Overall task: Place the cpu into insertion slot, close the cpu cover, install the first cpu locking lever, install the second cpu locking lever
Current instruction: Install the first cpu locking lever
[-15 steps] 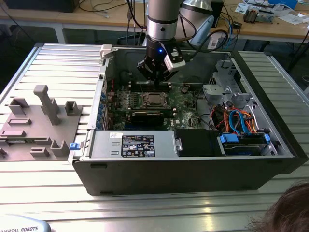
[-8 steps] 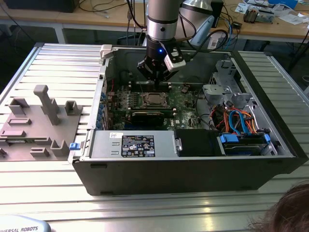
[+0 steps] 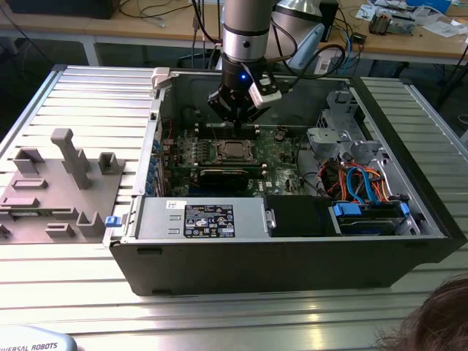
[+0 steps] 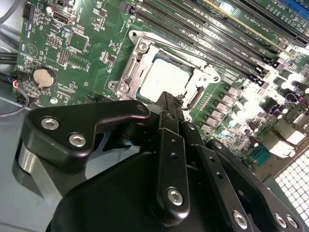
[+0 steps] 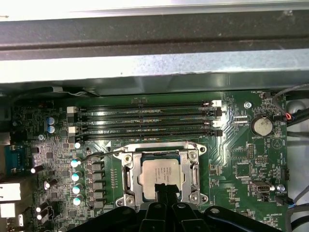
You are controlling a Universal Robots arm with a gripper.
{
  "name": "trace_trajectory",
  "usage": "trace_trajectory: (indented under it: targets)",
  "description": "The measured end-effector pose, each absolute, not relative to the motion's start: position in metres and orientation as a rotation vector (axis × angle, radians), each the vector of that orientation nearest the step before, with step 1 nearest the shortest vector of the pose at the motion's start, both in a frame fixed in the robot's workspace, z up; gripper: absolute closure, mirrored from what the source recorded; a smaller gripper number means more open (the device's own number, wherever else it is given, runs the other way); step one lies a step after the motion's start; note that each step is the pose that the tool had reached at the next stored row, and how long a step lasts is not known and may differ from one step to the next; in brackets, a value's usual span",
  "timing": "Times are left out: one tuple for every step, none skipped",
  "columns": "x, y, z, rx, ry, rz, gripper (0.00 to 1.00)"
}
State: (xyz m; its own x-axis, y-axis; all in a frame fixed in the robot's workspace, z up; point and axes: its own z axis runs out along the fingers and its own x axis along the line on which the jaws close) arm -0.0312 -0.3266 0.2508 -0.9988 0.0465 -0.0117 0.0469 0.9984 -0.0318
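Observation:
The cpu [image 5: 161,171] lies flat in the insertion slot [image 3: 234,151] on the green board, its silver top [image 4: 161,77] showing through the window of the cpu cover [image 5: 129,176]. The cover [image 4: 126,72] looks lowered around the chip. One thin wire lever [image 5: 99,155] juts out sideways from the socket, and another runs along the socket edge [image 5: 154,143] nearest the memory slots. My gripper [image 4: 169,101] hovers just over the socket's edge with its black fingers together and nothing between them. It also shows in the first wrist view [image 5: 166,188] and in the exterior view [image 3: 235,123].
The open computer case [image 3: 292,256] lies on a ribbed metal table. Long memory slots [image 5: 145,121] and a coin battery [image 5: 263,126] flank the socket. A power supply [image 3: 208,219], a drive cage with blue cables [image 3: 358,197] and a grey fixture tray [image 3: 58,190] are nearby.

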Motion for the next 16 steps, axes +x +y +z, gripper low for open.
trace_trajectory:
  targets:
    - [-0.0312, -0.3266, 0.2508, 0.072, 3.129, -0.05, 0.89]
    - [-0.0312, -0.3266, 0.2508, 0.071, 3.129, -0.05, 0.89]
    - [-0.0312, -0.3266, 0.2508, 0.07, 3.129, -0.05, 0.89]
    - [-0.0312, -0.3266, 0.2508, 0.069, 3.129, -0.05, 0.89]
    - [-0.0312, -0.3266, 0.2508, 0.068, 3.129, -0.05, 0.89]
    - [-0.0312, -0.3266, 0.2508, 0.068, 3.129, -0.05, 0.89]
    - [-0.0312, -0.3266, 0.2508, 0.067, 3.129, -0.05, 0.89]
    - [-0.0313, -0.3266, 0.2508, 0.066, 3.129, -0.05, 0.89]
    - [-0.0312, -0.3266, 0.2508, 0.064, 3.129, -0.05, 0.89]
    - [-0.0313, -0.3266, 0.2508, 0.063, 3.129, -0.05, 0.89]
    - [-0.0312, -0.3266, 0.2508, 0.063, 3.129, -0.05, 0.89]
    - [-0.0312, -0.3266, 0.2508, 0.061, 3.129, -0.05, 0.89]
    - [-0.0313, -0.3266, 0.2508, 0.06, 3.13, -0.05, 0.89]
    - [-0.0312, -0.3266, 0.2508, 0.059, 3.13, -0.05, 0.89]
    - [-0.0312, -0.3266, 0.2508, 0.058, 3.13, -0.05, 0.89]
    - [-0.0312, -0.3266, 0.2508, 0.057, 3.13, -0.05, 0.89]
